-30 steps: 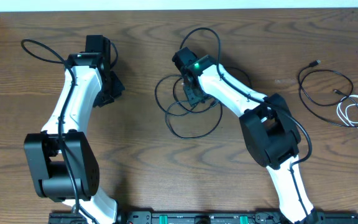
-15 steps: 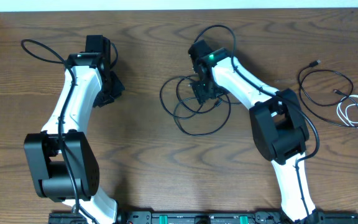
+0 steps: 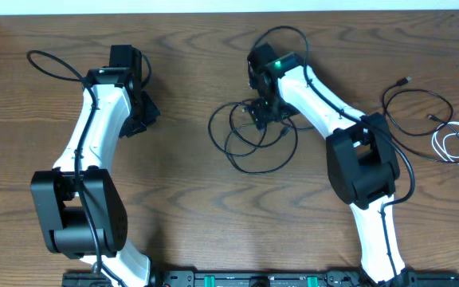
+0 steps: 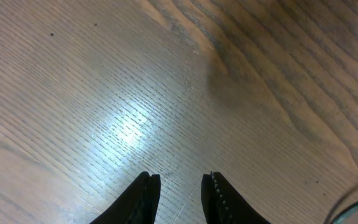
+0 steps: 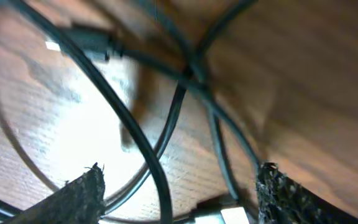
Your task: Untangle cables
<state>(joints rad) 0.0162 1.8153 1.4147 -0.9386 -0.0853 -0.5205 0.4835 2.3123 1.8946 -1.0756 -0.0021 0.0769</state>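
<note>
Tangled black cable point(image 3: 245, 137): several overlapping loops flat on the wooden table point(image 3: 190, 207), centre of the overhead view, just right of the midline. The loops cross one another more than once.

Right wrist view: the strands of this cable point(image 5: 191, 73) meet in a crossing above the fingertips. A small connector plug point(image 5: 91, 41) sits on one strand at upper left.

Right gripper point(image 3: 261, 114) is over the upper part of the tangle. Its jaws point(image 5: 179, 186) stand wide apart. Strands pass between the two fingers, but neither pad presses on them, so there is no grip.

Second black cable point(image 3: 387, 108): one loose loop near the right edge, well apart from the tangle. A white cable point(image 3: 457, 145) is coiled small against its lower right side. Whether the two touch, I cannot tell.

Left gripper point(image 3: 143, 118) is far to the left, over bare wood and well clear of every cable. Its jaws point(image 4: 180, 186) are parted by a narrow gap with nothing between them.
</note>
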